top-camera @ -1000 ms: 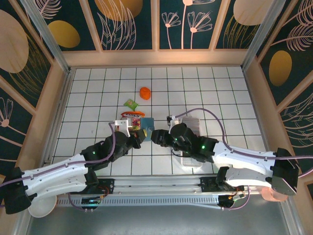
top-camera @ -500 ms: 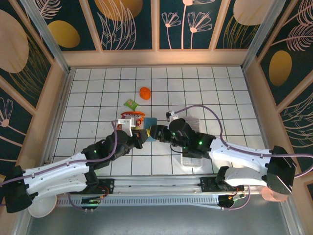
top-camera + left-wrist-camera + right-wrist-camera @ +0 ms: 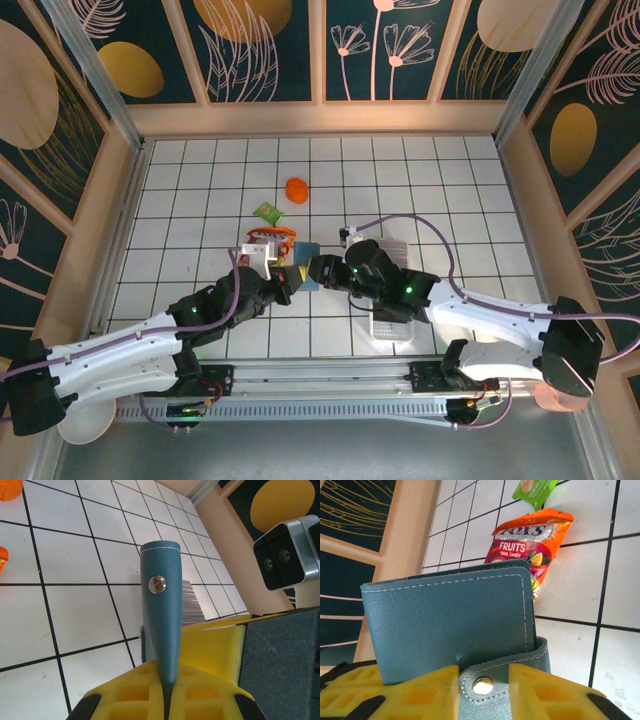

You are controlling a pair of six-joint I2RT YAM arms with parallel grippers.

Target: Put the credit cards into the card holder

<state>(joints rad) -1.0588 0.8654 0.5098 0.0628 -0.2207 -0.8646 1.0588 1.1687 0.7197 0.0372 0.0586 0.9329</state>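
Left wrist: card holder (image 3: 160, 605) edge-on, clamped in left gripper (image 3: 167, 680); credit cards (image 3: 192, 605) half-hidden behind. Right wrist: clasp tab (image 3: 530, 657) inside right gripper (image 3: 483, 674), grip unclear.

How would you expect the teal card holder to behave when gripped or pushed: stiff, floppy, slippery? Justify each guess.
Probably semi-stiff: the card holder shows flat stitched covers, yet its clasp tab curves, so that strap likely flops. Its grained, leather-like skin probably resists slipping. Thin and upright, it may tip if pushed.
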